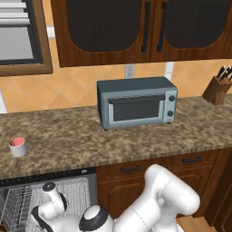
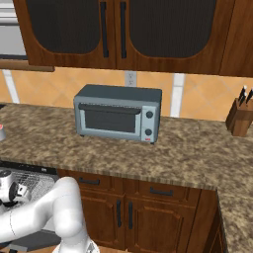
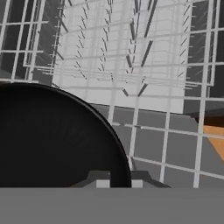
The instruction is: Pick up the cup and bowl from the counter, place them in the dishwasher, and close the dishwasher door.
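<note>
The black bowl (image 3: 52, 140) looms large at the lower left of the hand view, above the dishwasher's (image 1: 50, 177) white wire rack (image 3: 131, 65). My gripper (image 3: 120, 183) is shut on the bowl's rim, one fingertip on each side of it. In the left base view the arm bends down from the lower right into the open dishwasher, whose rack (image 1: 20, 201) sits under the counter (image 1: 136, 136). The light grey cup (image 1: 18, 146) with a pinkish-red inside stands upright on the counter at the far left, above the dishwasher; its edge shows as the cup (image 2: 1, 132) at the left border of the right base view.
A grey-blue toaster oven (image 1: 136, 103) stands mid-counter against the wall. A knife block (image 1: 218, 88) sits at the far right. Brown drawers and cabinet doors (image 2: 123, 212) run right of the dishwasher. Upper cabinets (image 1: 136, 27) hang above.
</note>
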Motion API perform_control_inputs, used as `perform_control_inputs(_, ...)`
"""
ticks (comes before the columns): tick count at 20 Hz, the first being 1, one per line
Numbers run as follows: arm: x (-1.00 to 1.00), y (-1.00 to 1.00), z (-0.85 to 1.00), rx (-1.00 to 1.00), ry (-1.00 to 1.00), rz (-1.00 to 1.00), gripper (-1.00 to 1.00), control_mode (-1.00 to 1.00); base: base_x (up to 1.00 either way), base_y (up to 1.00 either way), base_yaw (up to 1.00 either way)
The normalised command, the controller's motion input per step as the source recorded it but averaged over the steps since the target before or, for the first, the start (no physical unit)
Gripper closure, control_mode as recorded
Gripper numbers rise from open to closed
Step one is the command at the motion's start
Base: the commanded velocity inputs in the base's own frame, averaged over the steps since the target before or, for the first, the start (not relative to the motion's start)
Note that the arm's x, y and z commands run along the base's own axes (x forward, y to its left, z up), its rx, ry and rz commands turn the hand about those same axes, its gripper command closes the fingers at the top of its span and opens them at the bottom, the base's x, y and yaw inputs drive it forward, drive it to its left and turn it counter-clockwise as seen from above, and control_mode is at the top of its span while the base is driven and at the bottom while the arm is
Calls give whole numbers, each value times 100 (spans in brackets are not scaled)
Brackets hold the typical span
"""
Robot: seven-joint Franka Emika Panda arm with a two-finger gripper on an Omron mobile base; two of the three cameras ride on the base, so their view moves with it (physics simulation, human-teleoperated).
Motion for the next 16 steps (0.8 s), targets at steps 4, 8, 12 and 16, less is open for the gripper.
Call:
perform_control_inputs(4, 0, 0, 0, 0, 0, 0, -100, -100, 0, 0, 0)
perform_control_inputs(8, 0, 0, 7, 0, -2, 0, -100, -100, 0, 0, 0)
perform_control_inputs(12, 0, 0, 41, 0, 0, 0, -100, -100, 0, 0, 0)
perform_control_inputs(16, -14, 0, 81, 0, -2, 0, -100, -100, 0, 0, 0)
